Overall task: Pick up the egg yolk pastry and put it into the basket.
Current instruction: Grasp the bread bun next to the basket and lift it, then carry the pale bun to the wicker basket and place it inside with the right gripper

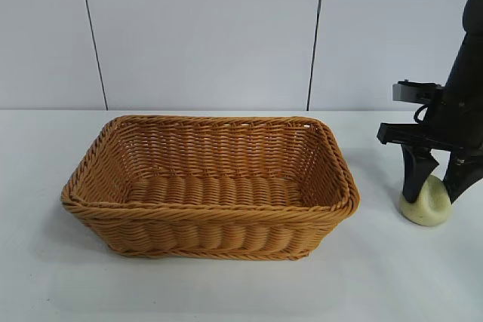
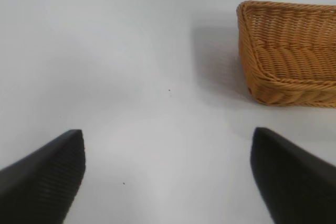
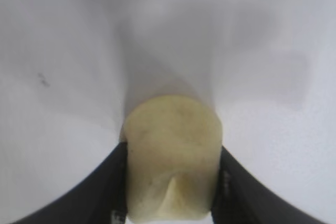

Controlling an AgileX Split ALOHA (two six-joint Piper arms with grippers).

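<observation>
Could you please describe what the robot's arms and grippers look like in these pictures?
The right gripper is matte black: two tapering fingers below a boxy black bracket, with a grey block and a thin black cable on the dark arm above it. The left gripper shows only two black wedge-shaped pads with finely ribbed faces. No markings are visible.

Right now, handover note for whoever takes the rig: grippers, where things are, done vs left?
Right gripper: pointing down at the table, to the right of the basket in the exterior view, fingers closed on both sides of the egg yolk pastry.
Left gripper: open, idle over bare table, holding nothing; out of the exterior view.
Egg yolk pastry sits on the table, squeezed, not lifted.
Basket: upright mid-table, nothing inside.
Done: approach and grasp.
Left: lift, carry over the basket rim, release inside.
</observation>
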